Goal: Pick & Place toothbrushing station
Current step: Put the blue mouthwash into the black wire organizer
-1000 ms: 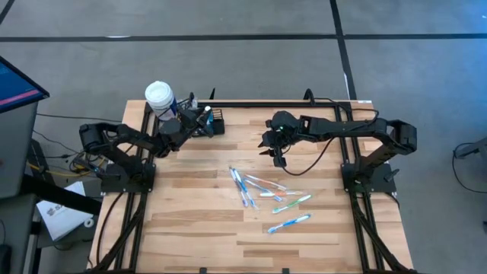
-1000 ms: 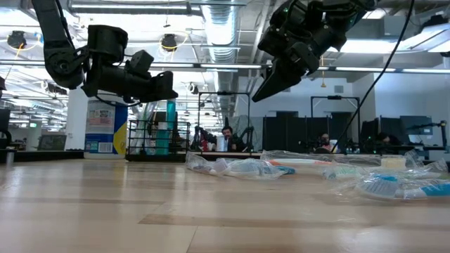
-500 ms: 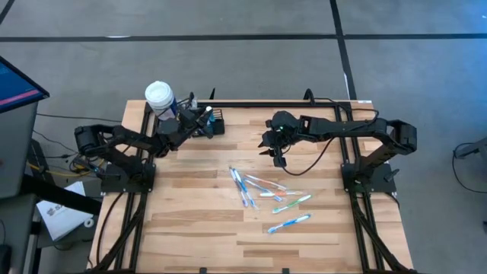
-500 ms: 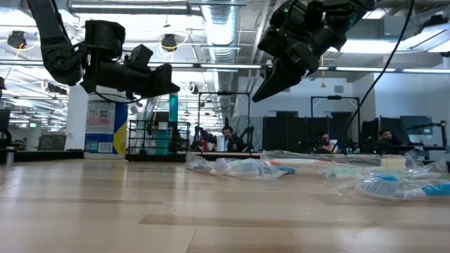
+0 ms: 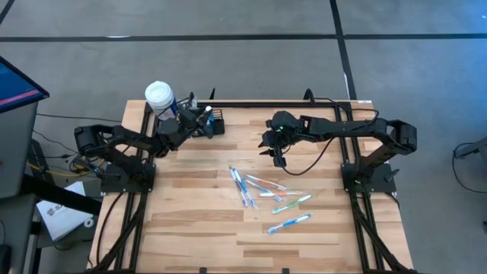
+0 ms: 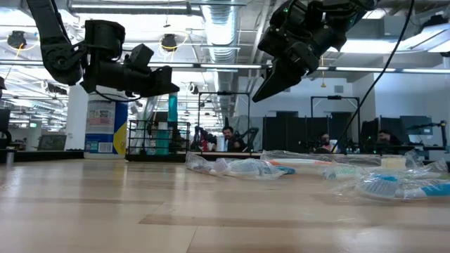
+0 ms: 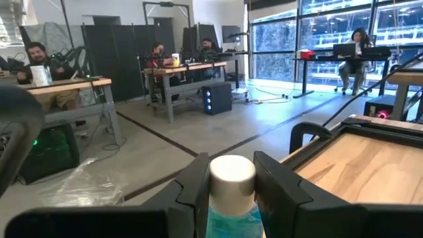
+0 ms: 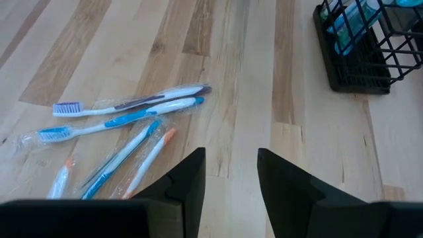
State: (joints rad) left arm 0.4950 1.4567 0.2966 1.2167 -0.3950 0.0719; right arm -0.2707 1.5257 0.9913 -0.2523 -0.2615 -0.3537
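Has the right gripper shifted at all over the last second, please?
No. The right gripper hangs at the same spot above the table, just beyond the toothbrushes, in the high view.

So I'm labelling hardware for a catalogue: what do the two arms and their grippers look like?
Both arms are dark, jointed and slender. The right arm trails a loose black cable, and a small green light glows near its wrist. The right gripper has two flat, matte black fingers; the left gripper has the same.

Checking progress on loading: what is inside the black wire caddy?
The caddy holds a blue-labelled bottle, seen through the mesh. The left gripper straddles its white cap. Anything deeper is hidden.
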